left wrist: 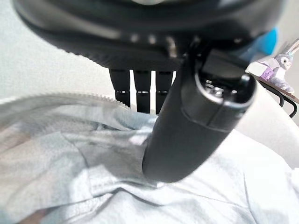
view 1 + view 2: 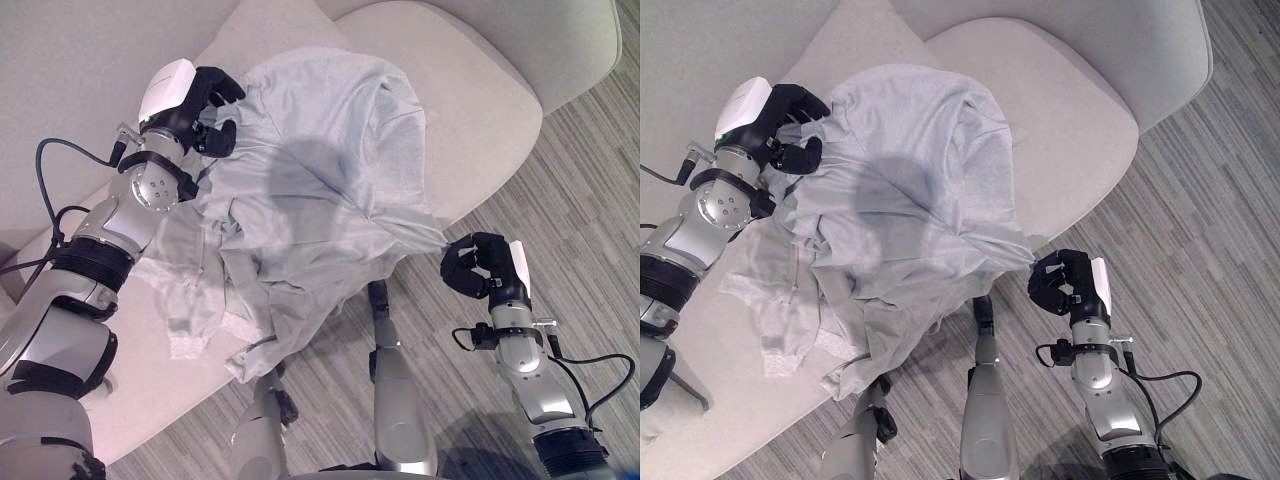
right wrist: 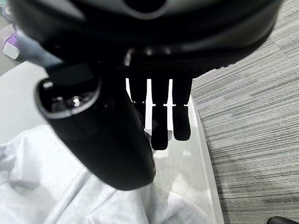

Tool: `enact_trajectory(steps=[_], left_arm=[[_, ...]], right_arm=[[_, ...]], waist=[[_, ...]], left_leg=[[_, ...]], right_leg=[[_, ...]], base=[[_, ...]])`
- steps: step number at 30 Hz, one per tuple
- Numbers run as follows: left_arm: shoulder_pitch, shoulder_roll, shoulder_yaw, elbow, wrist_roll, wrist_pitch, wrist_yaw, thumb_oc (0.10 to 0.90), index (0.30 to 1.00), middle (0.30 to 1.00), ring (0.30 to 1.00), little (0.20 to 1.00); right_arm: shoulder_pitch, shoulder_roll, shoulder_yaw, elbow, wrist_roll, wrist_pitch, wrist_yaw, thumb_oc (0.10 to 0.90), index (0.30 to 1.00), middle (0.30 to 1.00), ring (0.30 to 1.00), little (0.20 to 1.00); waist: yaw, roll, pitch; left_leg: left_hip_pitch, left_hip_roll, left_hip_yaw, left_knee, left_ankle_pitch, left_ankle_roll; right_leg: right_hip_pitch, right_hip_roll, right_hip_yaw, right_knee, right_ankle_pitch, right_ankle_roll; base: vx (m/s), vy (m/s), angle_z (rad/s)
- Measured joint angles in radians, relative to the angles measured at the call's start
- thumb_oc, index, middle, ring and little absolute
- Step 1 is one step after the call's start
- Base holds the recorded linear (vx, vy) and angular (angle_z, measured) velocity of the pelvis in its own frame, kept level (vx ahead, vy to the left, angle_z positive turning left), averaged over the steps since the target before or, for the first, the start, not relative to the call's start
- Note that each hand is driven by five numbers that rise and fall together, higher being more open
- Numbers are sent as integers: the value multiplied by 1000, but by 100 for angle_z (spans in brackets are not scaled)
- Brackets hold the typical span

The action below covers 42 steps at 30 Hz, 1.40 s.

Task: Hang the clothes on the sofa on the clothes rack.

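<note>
One garment (image 2: 310, 190) — one robot hand pinching it, the other closing on it.

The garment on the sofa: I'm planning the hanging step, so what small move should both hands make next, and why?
Probably lift both hands together once the left has closed. The left hand is still closing and the right hand pinches an edge of the pale garment, which sags between them onto the sofa; raising it would free it to carry.

Grey striped floor (image 2: 570, 180) and a small toy (image 1: 275, 70).

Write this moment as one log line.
left robot hand: closing on garment | right robot hand: pinches its corner | garment: on sofa
</note>
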Motion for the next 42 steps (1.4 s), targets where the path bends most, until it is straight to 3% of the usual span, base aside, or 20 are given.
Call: enact_trajectory(steps=[6, 9, 11, 13, 16, 18, 23, 25, 27, 28, 29, 31, 33, 34, 36, 37, 38, 40, 41, 42], left_arm=[[83, -26, 69, -87, 24, 15, 15, 400, 300, 300, 300, 300], [255, -85, 251, -252, 25, 16, 45, 400, 300, 300, 300, 300], [333, -105, 320, -339, 21, 21, 63, 400, 300, 300, 300, 300], [483, -166, 460, -492, 21, 19, 87, 400, 300, 300, 300, 300], [589, -182, 533, -572, 20, 20, 110, 400, 300, 300, 300, 300], [685, -215, 621, -654, -5, 16, 115, 400, 300, 300, 300, 300], [778, -211, 684, -675, -23, 16, 114, 400, 300, 300, 300, 300], [800, -205, 740, -682, -23, 17, 114, 400, 300, 300, 300, 300], [815, -203, 778, -690, -23, 14, 116, 400, 300, 300, 300, 300], [821, -191, 791, -690, -27, 16, 124, 400, 300, 300, 300, 300], [817, -171, 796, -695, -44, 12, 120, 400, 300, 300, 300, 300], [800, -171, 789, -694, -51, 11, 122, 400, 300, 300, 300, 300], [794, -170, 781, -695, -57, 9, 126, 400, 300, 300, 300, 300], [790, -143, 780, -689, -74, 9, 133, 400, 300, 300, 300, 300], [749, -76, 769, -671, -89, 9, 135, 400, 300, 300, 300, 300], [727, -46, 769, -670, -90, 3, 144, 400, 300, 300, 300, 300], [694, 12, 758, -670, -94, -2, 163, 400, 300, 300, 300, 300], [652, 64, 750, -673, -96, -14, 172, 400, 300, 300, 300, 300], [613, 102, 743, -665, -96, -25, 174, 400, 300, 300, 300, 300], [516, 144, 685, -644, -99, -28, 183, 400, 300, 300, 300, 300]], right_arm=[[-2, 0, 0, 1, -2, 2, -1, 400, 300, 300, 300, 300], [-16, 1, -5, 2, -2, 5, -3, 400, 300, 300, 300, 300], [-43, 0, -17, -5, -4, 15, -4, 400, 300, 300, 300, 300], [-69, -5, -47, -8, -7, 32, -2, 400, 300, 300, 300, 300], [-82, -30, -82, -14, -8, 52, 0, 400, 300, 300, 300, 300], [-112, -90, -83, -21, -9, 58, 6, 400, 300, 300, 300, 300], [-241, -218, -90, -54, -8, 64, 33, 400, 300, 300, 300, 300], [-341, -247, -89, -76, 4, 63, 47, 400, 300, 300, 300, 300], [-391, -264, -86, -86, 11, 37, 52, 400, 300, 300, 300, 300], [-408, -272, -84, -101, 14, 21, 52, 400, 300, 300, 300, 300], [-445, -356, -72, -101, 33, 22, 59, 400, 300, 300, 300, 300], [-507, -416, -51, -72, 33, 22, 64, 400, 300, 300, 300, 300], [-571, -449, -10, -56, 33, 20, 66, 400, 300, 300, 300, 300], [-623, -453, 39, -45, 32, 7, 67, 400, 300, 300, 300, 300], [-664, -484, 113, -47, 31, 10, 68, 400, 300, 300, 300, 300], [-668, -482, 124, -47, 32, -2, 71, 400, 300, 300, 300, 300], [-675, -481, 143, -50, 32, 0, 73, 400, 300, 300, 300, 300], [-686, -488, 145, -53, 32, 2, 76, 400, 300, 300, 300, 300], [-684, -477, 132, -55, 32, 0, 63, 400, 300, 300, 300, 300], [-685, -485, 126, -53, 33, 3, 64, 400, 300, 300, 300, 300]], waist=[[7, -1, 0], [13, -1, 0], [45, 0, -1], [68, 1, 0], [132, 11, -45], [154, 21, -50], [263, 64, -113], [331, 69, -148], [336, 62, -162], [368, 62, -172], [391, 62, -179], [392, 62, -179], [393, 63, -183], [420, 62, -188], [415, 34, -200], [415, 6, -198], [410, -25, -205], [386, -24, -234], [370, -62, -236], [342, -98, -250]], left_leg=[[34, 2, 0, 0, 2, 1], [80, 6, -4, -1, 1, 1], [100, 14, -11, -1, -5, -7], [140, 20, -24, -1, -4, -9], [181, 34, -69, -4, -20, -15], [213, 37, -105, -2, -16, -12], [287, 46, -196, -1, -20, -15], [315, 47, -248, 5, -13, -21], [327, 49, -274, 7, -13, -21], [322, 48, -286, 13, -13, -21], [298, 43, -319, 34, -11, -23], [272, 34, -368, 49, 12, -20], [268, 34, -361, 49, 22, -13], [272, 35, -357, 44, 0, 2], [267, 45, -263, 48, -38, 13], [263, 47, -237, 75, -39, 26], [247, 62, -231, 187, -66, 31], [252, 86, -244, 233, -131, -56], [251, 44, -235, 223, -133, -60], [232, -10, -249, 212, -126, -30]], right_leg=[[36, 1, -3, 0, 2, -2], [83, 4, -17, 0, 0, -3], [110, 10, -28, 0, -5, -7], [159, 14, -41, 0, -8, -12], [234, 18, -91, 0, -31, -22], [292, 18, -127, -1, -39, -21], [445, 19, -221, -1, -83, -14], [523, 19, -278, -1, -107, -8], [550, 20, -308, -1, -120, -5], [566, 21, -316, -1, -127, -2], [583, 21, -350, -1, -132, 1], [619, 20, -424, -1, -140, -6], [640, 20, -468, -1, -157, -9], [663, 11, -479, -1, -156, -15], [673, -3, -510, 3, -157, -15], [675, -38, -521, 5, -161, -16], [686, -68, -531, 3, -156, -9], [699, -85, -534, 3, -145, 10], [697, -126, -539, 4, -136, 17], [690, -166, -556, 17, -117, -5]], base=[[12, -18, 0], [45, -40, 1], [109, -84, 5], [61, -74, 17], [58, -132, 35], [62, -129, 45], [41, -153, 61], [10, -153, 68], [-65, -67, 47], [-144, -112, 56], [-148, -41, 71], [-90, 7, 103], [-83, 156, 73], [-116, 276, 41], [-60, 286, 44], [16, 321, 33], [35, 395, 18], [-10, 400, 22], [0, 519, 48], [-20, 544, 51]])
